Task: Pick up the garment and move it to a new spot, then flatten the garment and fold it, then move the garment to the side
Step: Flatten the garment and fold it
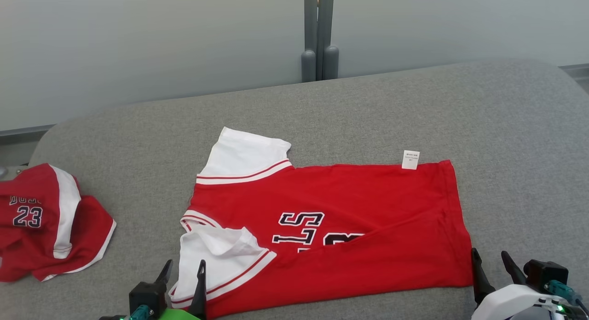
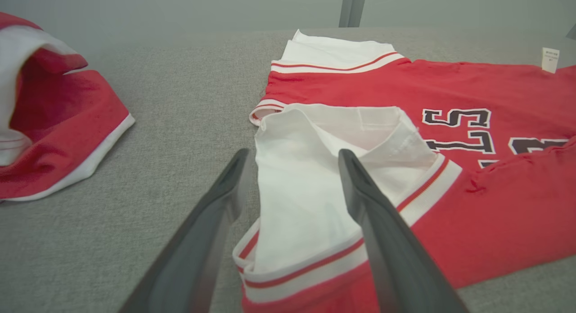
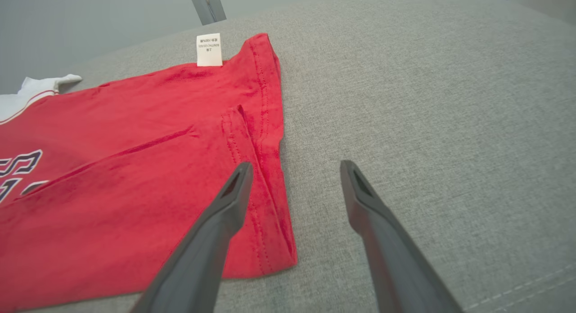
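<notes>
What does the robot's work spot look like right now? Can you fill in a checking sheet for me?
Surface: grey cushion, flat.
Job's things: red shirt spread out, near edge folded over its lettering; label at the far edge.
Clutter: crumpled red jersey at left, apart from the shirt.
Grippers: left gripper open, astride the near sleeve; right gripper open, at the hem.
Cables: dark cable at the right gripper's mount.
Surroundings: pale wall, grey post behind.

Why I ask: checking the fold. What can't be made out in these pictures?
On the shirt, the lettering: head view, partly covered by folded-over red cloth.
The label: head view, print too small to read.
The second garment: head view, cut off by the left edge.
</notes>
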Tool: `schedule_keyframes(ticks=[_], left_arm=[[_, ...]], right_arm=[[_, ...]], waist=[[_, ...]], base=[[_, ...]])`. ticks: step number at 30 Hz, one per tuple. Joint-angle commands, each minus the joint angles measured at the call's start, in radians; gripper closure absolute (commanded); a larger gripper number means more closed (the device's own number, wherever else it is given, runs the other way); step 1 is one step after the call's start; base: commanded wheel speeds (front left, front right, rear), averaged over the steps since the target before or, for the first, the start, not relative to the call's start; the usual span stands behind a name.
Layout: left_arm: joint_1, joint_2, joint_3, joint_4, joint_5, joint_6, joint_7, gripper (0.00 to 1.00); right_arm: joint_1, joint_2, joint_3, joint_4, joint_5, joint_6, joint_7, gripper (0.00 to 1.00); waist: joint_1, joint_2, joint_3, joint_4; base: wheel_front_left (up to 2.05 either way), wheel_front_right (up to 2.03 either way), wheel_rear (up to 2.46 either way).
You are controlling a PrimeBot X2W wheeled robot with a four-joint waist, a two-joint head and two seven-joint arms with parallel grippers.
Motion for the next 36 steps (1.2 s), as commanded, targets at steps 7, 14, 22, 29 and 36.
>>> schedule_keyframes(ticks=[7,14,22,29,36], left_arm=[[-0.033,-0.01,0.004,0.031,0.037,-0.015,0.0,0.0],[-0.068,-0.017,-0.01,0.081,0.037,-0.025,0.0,0.0],[-0.094,-0.02,-0.02,0.144,-0.009,-0.031,0.0,0.0],[-0.109,-0.02,-0.041,0.159,-0.056,-0.028,0.0,0.22],[-0.121,-0.02,-0.041,0.157,-0.085,-0.016,0.0,1.0]], right_arm=[[-0.021,-0.002,0.003,-0.011,-0.01,-0.001,0.0,0.0],[-0.031,0.001,0.013,-0.01,-0.009,-0.001,0.0,0.0],[-0.037,-0.001,0.019,-0.006,-0.013,-0.001,0.0,0.0],[-0.042,-0.001,0.025,-0.005,-0.012,-0.001,0.0,0.0],[-0.053,0.0,0.028,-0.008,-0.014,-0.001,0.0,0.0]], waist=[[0.0001,0.0,0.014,-0.023],[0.0001,0.0,0.032,-0.047],[0.0001,0.0,0.044,-0.071],[0.0001,0.0,0.049,-0.085],[0.0001,0.0,0.056,-0.096]], base=[[0.0,0.0,0.0],[0.0,0.0,0.0],[0.0,0.0,0.0],[0.0,0.0,0.0],[0.0,0.0,0.0]])
